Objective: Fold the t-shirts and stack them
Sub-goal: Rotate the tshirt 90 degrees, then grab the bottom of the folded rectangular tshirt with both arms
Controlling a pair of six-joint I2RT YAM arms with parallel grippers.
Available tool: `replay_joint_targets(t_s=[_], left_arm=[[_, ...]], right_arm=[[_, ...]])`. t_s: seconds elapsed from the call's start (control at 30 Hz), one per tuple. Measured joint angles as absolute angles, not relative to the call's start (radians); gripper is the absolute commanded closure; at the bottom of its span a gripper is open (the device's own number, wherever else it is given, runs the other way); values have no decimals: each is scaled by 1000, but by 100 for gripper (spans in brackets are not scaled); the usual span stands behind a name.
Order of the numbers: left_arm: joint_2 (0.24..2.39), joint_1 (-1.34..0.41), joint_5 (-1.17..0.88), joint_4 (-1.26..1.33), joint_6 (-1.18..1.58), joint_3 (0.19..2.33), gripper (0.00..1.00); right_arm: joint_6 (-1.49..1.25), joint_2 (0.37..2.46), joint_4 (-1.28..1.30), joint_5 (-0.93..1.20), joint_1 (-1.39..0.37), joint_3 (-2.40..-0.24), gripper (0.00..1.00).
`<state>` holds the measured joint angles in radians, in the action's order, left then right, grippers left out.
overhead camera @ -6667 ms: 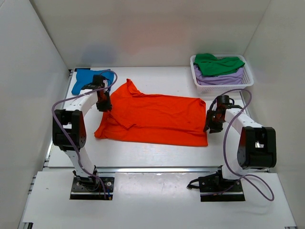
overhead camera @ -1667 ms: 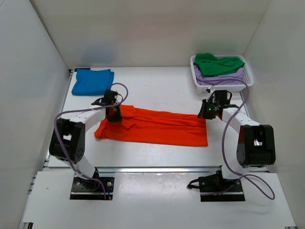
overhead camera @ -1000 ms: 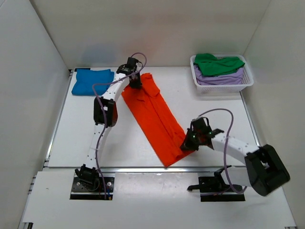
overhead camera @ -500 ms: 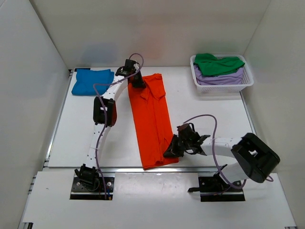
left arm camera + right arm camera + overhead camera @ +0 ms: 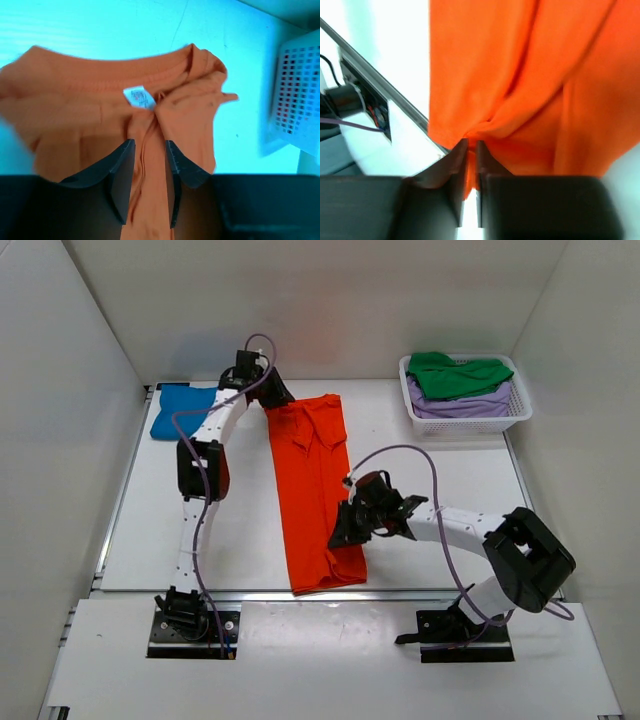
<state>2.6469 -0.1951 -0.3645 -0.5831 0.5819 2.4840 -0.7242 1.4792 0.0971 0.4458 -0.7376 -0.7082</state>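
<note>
The bright orange t-shirt (image 5: 308,475) lies as a long narrow strip running from the far middle of the table to the near edge. My left gripper (image 5: 277,397) is partly open just above its collar end at the far side; in the left wrist view the cloth (image 5: 90,115) with its white label lies beyond the parted, empty fingers of that gripper (image 5: 149,145). My right gripper (image 5: 339,536) is shut on the hem end, which bunches beneath it; the right wrist view shows that gripper (image 5: 471,145) pinching a fold of orange cloth (image 5: 520,65). The blue t-shirt (image 5: 176,410) lies folded at the far left.
A white lattice basket (image 5: 520,400) at the far right holds the green t-shirt (image 5: 455,374) on the pale lavender one (image 5: 465,406); it also shows in the left wrist view (image 5: 295,95). White walls enclose the table. A metal rail (image 5: 300,594) runs along the near edge.
The shirt was folded into a strip and swung from crosswise to lengthwise. In the last half second my right gripper drew the hem end inward, and my left gripper let go of the collar and shifted left.
</note>
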Motion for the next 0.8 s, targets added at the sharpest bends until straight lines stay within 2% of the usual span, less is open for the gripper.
replay_joint_targets(t_s=[0.03, 0.1, 0.17, 0.23, 0.37, 0.53, 0.67, 0.8], left_arm=[[2607, -188, -361, -602, 571, 2457, 58], [2515, -180, -343, -663, 523, 2400, 55], [2392, -187, -313, -718, 463, 2286, 52], [2218, -220, -273, -720, 408, 2064, 50], [1818, -392, -220, -664, 377, 1485, 48], [1517, -584, -228, -623, 427, 987, 45], [1359, -592, -198, -616, 499, 747, 43], [1231, -608, -180, -585, 572, 627, 41]], right_arm=[[-691, 1477, 127, 443, -727, -741, 79], [-641, 1460, 170, 439, -699, -788, 55], [-604, 1422, 207, 439, -650, -799, 44], [-585, 1369, 243, 444, -586, -780, 37], [-567, 1266, 299, 437, -495, -678, 36], [-577, 1180, 336, 465, -498, -498, 40], [-607, 1119, 326, 505, -516, -411, 41], [-639, 1103, 289, 519, -538, -385, 42]])
